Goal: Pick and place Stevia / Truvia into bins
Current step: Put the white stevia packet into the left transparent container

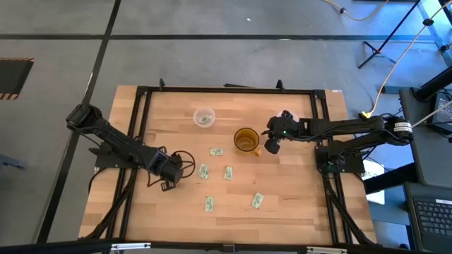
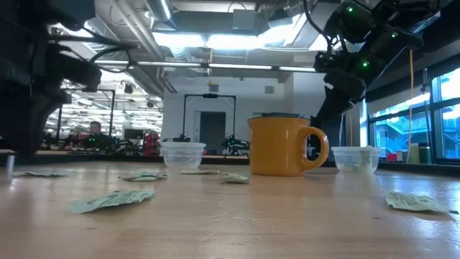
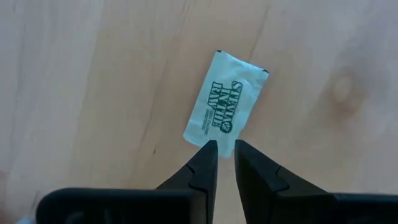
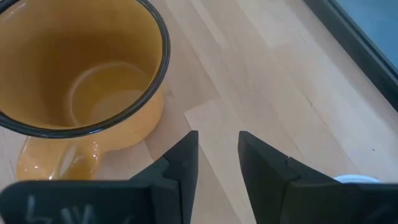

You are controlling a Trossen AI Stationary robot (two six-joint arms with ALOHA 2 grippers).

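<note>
Several white-and-green Stevia packets lie on the wooden table (image 1: 296, 212), among them one (image 1: 203, 171) just ahead of my left gripper (image 1: 171, 171). In the left wrist view that packet (image 3: 227, 106) lies flat, its near edge at the narrow gap between my left gripper's (image 3: 225, 148) fingers. One clear bin (image 1: 204, 118) stands at the back with a packet in it. The other bin (image 2: 356, 158) shows to the right of the mug, under my right arm. My right gripper (image 4: 217, 140) hangs open and empty beside the mug.
An amber mug (image 1: 246, 140) stands mid-table, its handle toward my right gripper (image 1: 272, 144). Loose packets (image 1: 228, 172) (image 1: 257, 201) (image 1: 210, 204) are scattered in front of it. A black frame (image 1: 226, 89) borders the table.
</note>
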